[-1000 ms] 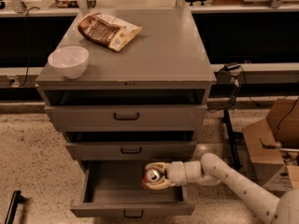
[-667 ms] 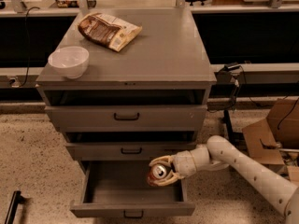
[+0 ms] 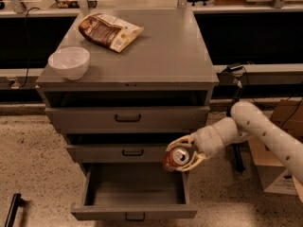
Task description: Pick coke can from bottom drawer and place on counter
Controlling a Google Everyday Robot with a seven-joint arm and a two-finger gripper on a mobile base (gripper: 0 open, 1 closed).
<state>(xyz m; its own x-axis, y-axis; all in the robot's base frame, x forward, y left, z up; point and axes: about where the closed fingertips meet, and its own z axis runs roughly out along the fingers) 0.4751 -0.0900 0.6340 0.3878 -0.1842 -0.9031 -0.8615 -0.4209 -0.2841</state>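
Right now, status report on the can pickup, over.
Gripper shut on coke can, over open bottom drawer. Counter not yet reached. White bowl, snack bag on its left side.

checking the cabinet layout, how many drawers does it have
3, stacked: top drawer, middle drawer below it, bottom drawer pulled open. The gripper holds the coke can above the open drawer.

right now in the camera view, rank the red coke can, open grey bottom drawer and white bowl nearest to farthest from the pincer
1. Red coke can: gripped in the pincer, before the middle drawer.
2. Open grey bottom drawer: directly below.
3. White bowl: up on the grey counter, left.
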